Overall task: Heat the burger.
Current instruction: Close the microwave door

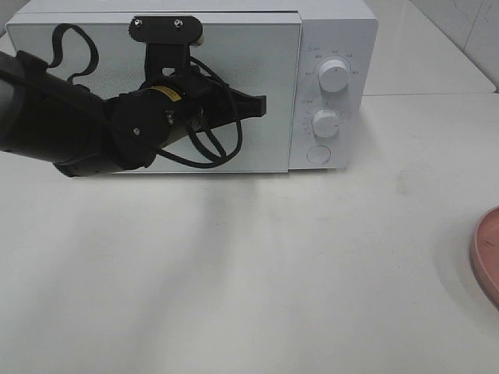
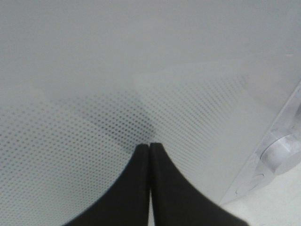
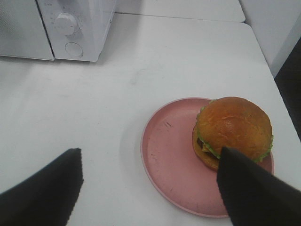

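Microwave oven (image 1: 195, 86): white, standing at the back of the bench (image 1: 257, 273); its door is shut, with a dotted mesh window across the front.
Control panel: on the right end of the microwave oven, carrying an upper dial (image 1: 334, 78), a lower dial (image 1: 325, 123) and a round button (image 1: 319, 154) below them.
Left end effector (image 1: 259, 106): black, fingers pressed together with no gap, holding nothing; its tip is right in front of the microwave oven's door, toward the control-panel side. From the left wrist view the closed tip (image 2: 149, 147) points at the mesh window; whether it touches the glass cannot be told.
Left arm (image 1: 70, 125): black, reaching across the front of the microwave oven from the door's far side, with looped cables along it.
Right end effector (image 3: 150, 188): fingers spread wide, gripping nothing; it hangs above the near rim of the pink plate (image 3: 164, 155), well away from the microwave oven.
Burger (image 3: 233, 131): glossy golden-brown domed bun with a green lettuce frill, sitting upright on the pink plate, on the side of the plate farther from the microwave oven's door; one finger (image 3: 254, 193) of the right end effector partly overlaps it in the wrist view.
Pink plate in the high view (image 1: 487, 257): only its edge shows at the bench's right side, well apart from the microwave oven.
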Motion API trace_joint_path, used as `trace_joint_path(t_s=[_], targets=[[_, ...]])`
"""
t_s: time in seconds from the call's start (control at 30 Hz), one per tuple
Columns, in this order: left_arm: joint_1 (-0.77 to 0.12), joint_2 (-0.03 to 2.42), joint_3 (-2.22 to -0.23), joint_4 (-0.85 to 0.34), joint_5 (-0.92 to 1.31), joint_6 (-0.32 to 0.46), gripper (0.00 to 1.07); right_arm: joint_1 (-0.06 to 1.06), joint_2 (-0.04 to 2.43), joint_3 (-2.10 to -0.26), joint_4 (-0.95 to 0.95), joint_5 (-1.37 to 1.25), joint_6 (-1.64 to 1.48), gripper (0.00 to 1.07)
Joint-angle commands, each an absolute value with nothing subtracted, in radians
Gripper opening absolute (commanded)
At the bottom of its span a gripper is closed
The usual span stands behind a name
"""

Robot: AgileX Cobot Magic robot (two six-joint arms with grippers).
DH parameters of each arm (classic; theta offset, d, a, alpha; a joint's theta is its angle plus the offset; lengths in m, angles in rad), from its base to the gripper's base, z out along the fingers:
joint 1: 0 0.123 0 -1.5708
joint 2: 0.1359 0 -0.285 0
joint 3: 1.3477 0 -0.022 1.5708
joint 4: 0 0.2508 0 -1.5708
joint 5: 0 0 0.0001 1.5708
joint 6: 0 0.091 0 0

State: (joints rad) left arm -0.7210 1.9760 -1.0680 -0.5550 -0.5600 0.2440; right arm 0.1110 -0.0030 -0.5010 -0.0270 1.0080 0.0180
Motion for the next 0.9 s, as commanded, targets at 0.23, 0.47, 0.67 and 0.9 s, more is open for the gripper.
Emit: trace_joint_path(t_s=[0.23,0.47,0.67,0.9], targets=[[-0.693,2.001,-1.165,-0.633,-0.643,0.307,0.00,0.105,-0.036,-0.498,-0.031,0.995,0.019,0.76],[-0.722,1.986,-1.165,-0.630,-0.534,0.310,0.00,0.105,-0.036,-0.498,-0.031,0.995,0.019,0.76],[-0.728,1.969,-1.144,-0.631,-0.375,0.310,0.00,0.105,-0.036,-0.498,-0.031,0.995,0.019,0.76],[-0.728,1.887,-0.997,-0.631,-0.349,0.310,0.05,0.105,-0.036,-0.498,-0.031,0.995,0.019,0.76]])
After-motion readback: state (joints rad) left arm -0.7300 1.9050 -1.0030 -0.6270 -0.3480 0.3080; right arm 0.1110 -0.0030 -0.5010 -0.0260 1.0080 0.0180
